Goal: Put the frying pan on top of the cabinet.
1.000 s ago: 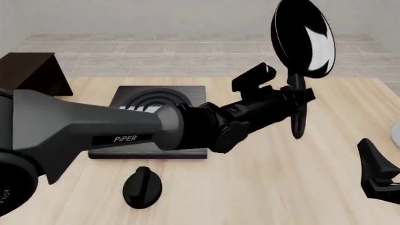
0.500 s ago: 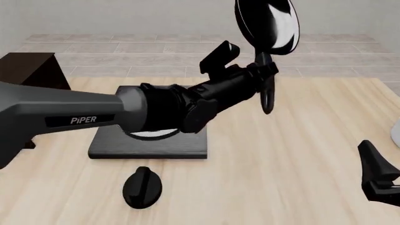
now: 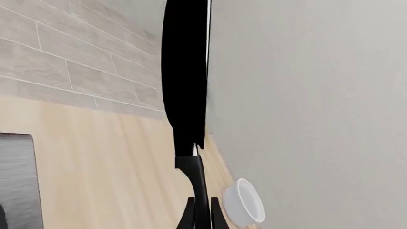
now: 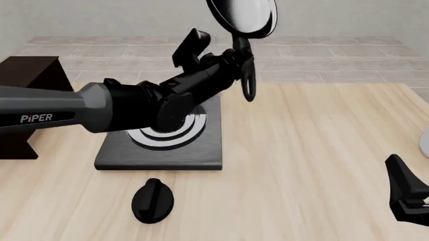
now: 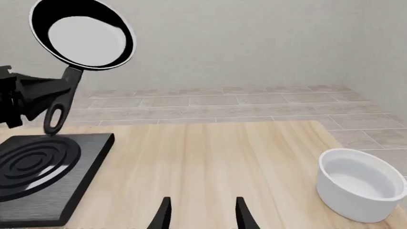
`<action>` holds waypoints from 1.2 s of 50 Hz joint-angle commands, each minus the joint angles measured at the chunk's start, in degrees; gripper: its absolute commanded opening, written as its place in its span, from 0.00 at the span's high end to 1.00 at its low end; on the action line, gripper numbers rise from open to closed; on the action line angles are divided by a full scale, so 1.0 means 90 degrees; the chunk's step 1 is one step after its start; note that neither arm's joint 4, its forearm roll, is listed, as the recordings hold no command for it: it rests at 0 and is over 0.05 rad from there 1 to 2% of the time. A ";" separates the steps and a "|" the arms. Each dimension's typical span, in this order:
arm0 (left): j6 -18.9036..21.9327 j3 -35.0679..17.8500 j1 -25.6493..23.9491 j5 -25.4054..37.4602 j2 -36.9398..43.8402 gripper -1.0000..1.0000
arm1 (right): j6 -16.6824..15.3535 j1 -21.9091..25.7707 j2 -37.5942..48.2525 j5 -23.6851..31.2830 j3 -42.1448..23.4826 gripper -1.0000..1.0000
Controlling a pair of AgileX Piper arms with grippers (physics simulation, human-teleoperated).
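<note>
High above the stove plate (image 4: 161,145) we see our left pincer (image 4: 238,57) clamping the handle of the frying pan (image 4: 242,15), glossy black, pale-shining inside, upright; our right pincer (image 5: 202,214) gapes empty.

A square black stove plate (image 4: 161,145) with silver rings is seen lying flat on the pale wooden counter (image 4: 302,165). A small black oval knob (image 4: 152,200) is laid on the counter just in front of the plate, apart from it. A white round bowl (image 5: 360,190) is set upright near the right edge of the counter. A grey tiled floor (image 4: 348,60) is seen behind
</note>
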 commanded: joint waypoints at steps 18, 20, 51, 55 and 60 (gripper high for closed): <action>-0.0045 0.1053 0.0847 -0.0148 -0.1739 1.00 | -0.0038 0.0023 -0.0375 0.0366 0.0000 0.00; -0.0035 0.1177 0.1054 -0.0145 -0.1910 1.00 | -0.0043 0.0026 -0.0396 0.0388 0.0000 0.00; -0.0804 0.2815 0.2520 -0.0950 -0.3145 1.00 | -0.0089 0.0061 -0.0443 0.0442 -0.0001 0.00; -0.0904 0.2946 0.2671 -0.1045 -0.3227 1.00 | -0.0099 0.0061 -0.0453 0.0445 -0.0001 0.00; -0.1030 0.3158 0.2982 -0.1142 -0.3473 1.00 | -0.0087 0.0061 -0.0446 0.0444 -0.0001 0.00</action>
